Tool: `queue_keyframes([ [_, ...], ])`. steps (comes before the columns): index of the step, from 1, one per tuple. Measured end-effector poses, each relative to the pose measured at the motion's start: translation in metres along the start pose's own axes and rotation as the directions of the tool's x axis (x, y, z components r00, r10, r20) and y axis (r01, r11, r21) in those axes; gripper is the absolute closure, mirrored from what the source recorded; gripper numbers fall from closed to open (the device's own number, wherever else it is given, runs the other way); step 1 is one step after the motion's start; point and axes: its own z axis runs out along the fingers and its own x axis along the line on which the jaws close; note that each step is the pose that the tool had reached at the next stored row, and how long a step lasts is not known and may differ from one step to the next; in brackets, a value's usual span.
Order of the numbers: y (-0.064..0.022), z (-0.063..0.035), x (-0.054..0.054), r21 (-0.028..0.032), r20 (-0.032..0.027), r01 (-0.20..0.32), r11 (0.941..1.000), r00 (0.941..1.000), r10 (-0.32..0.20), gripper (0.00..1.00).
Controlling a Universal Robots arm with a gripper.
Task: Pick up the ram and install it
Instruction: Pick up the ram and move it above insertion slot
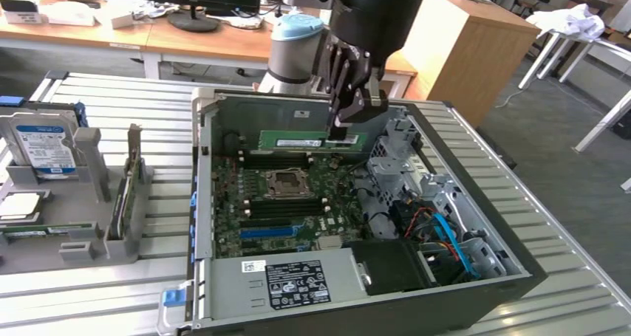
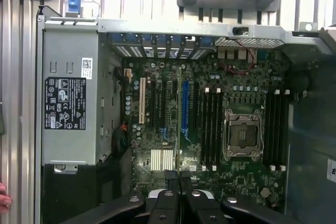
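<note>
Start from the table [image 1: 99, 299], which carries the open computer case [image 1: 473, 306]. The case lies on its side, so its interior faces up toward the arm. The motherboard [image 1: 256, 218] covers the floor of the case, with the processor socket [image 1: 288, 181] near its middle. Two banks of dark memory slots flank the socket: the far bank [image 1: 281, 159] lies toward the case's far wall, and the near bank [image 1: 286, 207] lies on the socket's other side.

Locate the ram [image 1: 295, 140] in the air inside the case. It hangs over the middle of the motherboard, clear of every slot and not seated. Its flat green face with the white label is turned toward the exterior camera.

Note that the gripper [image 1: 345, 134] is clamped on the ram from above. The fingers are pressed together on the top edge, close to the end at the exterior view's right. Most of the stick therefore extends toward the exterior view's left.

Check the governing relation: the ram's long axis runs across the exterior view, parallel to the slots. The far bank lies well beyond the ram, away from the camera. Judge the alignment as close in direction. The sideways offset from a given slot cannot be confirmed from these views.
</note>
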Motion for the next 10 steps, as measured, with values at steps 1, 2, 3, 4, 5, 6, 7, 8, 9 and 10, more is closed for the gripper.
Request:
queue_keyframes([
  [1, -0.0008, 0.0, 0.0, 0.0, 0.0001, 0.0, 1.0, 1.0, 0.0, 0.88],
  [2, -0.0011, 0.0, 0.0, 0.0, 0.0, 0.0, 1.0, 1.0, 0.0, 0.88],
  [3, -0.0011, 0.0, 0.0, 0.0, 0.0, 0.0, 1.0, 1.0, 0.0, 0.88],
  [4, -0.0011, 0.0, 0.0, 0.0, 0.0, 0.0, 1.0, 1.0, 0.0, 0.88],
  [5, -0.0011, 0.0, 0.0, 0.0, 0.0, 0.0, 1.0, 1.0, 0.0, 0.88],
  [6, -0.0012, 0.0, -0.0002, 0.0, 0.0, 0.0, 1.0, 1.0, 0.0, 0.88],
  [7, -0.0012, 0.0001, -0.0008, 0.0001, 0.0, 0.0, 1.0, 1.0, 0.0, 0.88],
  [8, -0.0011, 0.0001, -0.0017, 0.0001, -0.0001, 0.0, 1.0, 1.0, 0.0, 0.88],
  [9, -0.0011, 0.0002, -0.0033, 0.0001, 0.0, 0.0, 1.0, 1.0, 0.0, 0.88],
  [10, -0.0012, 0.0003, -0.0047, 0.0001, 0.0, 0.0, 1.0, 1.0, 0.0, 0.88],
])
